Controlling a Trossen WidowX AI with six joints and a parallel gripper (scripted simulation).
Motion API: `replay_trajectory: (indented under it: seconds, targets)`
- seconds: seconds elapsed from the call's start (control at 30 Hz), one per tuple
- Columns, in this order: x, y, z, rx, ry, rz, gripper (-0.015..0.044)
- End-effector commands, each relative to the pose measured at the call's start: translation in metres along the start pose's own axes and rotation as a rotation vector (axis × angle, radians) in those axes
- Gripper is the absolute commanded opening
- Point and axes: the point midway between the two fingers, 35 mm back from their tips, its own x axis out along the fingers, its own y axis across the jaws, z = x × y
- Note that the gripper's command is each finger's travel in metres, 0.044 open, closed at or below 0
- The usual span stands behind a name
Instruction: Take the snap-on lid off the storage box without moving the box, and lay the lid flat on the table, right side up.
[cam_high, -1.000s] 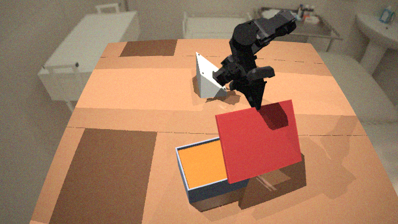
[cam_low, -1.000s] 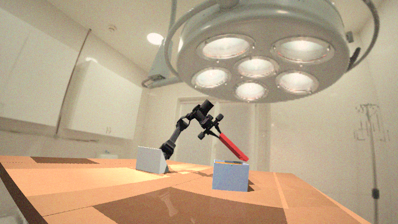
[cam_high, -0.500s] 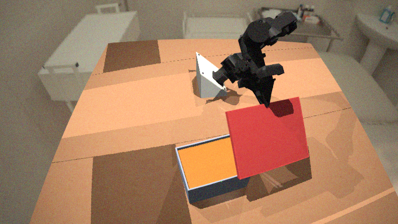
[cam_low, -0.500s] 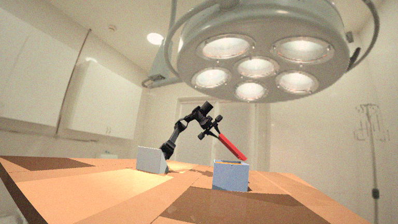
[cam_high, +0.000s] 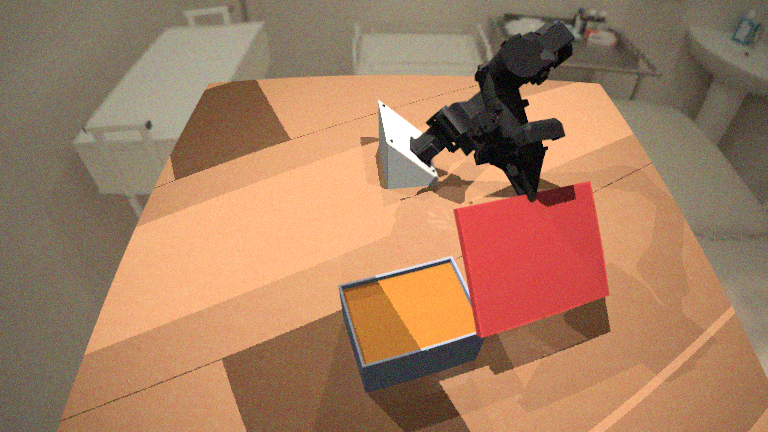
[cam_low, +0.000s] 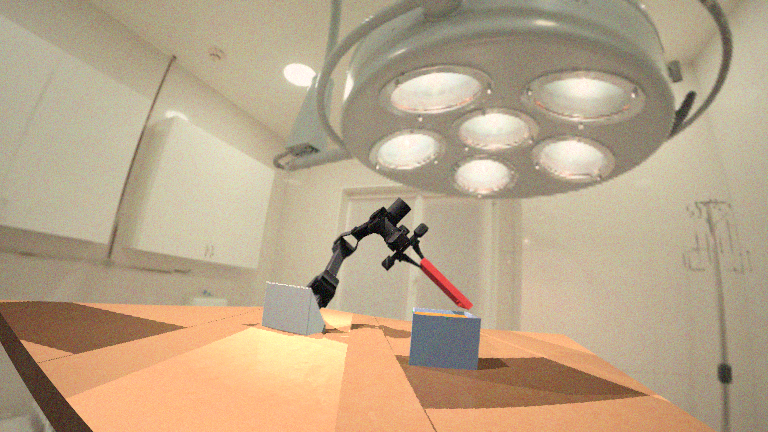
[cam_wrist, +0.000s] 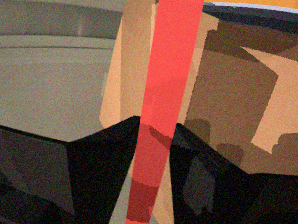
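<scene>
A grey wedge block (cam_high: 400, 161) stands under a surgical lamp (cam_low: 504, 96).

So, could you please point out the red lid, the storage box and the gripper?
red lid (cam_high: 531, 263), top view, middle of its upper face.
storage box (cam_low: 444, 342), exterior view, blue side wall.
gripper (cam_high: 531, 196), top view, fingertips clamping the lid's edge.

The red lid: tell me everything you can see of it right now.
The red lid is a flat, thin rectangular panel, plain matte red like plastic, with no markings showing. It is off the blue box, whose orange interior is exposed. The hand is shut on its far edge, holding it tilted, sloping down toward the box. Its low edge hangs by the box's rim; contact there cannot be judged. It does not lie on the table.
</scene>
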Motion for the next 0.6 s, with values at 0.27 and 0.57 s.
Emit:
replay_trajectory:
  seconds: [0.27, 0.57]
  targets:
    - [-0.003, -0.001, -0.022, 0.002, -0.007, 0.005, 0.0]
    - [-0.005, -0.002, -0.04, 0.003, -0.006, 0.004, 0.0]
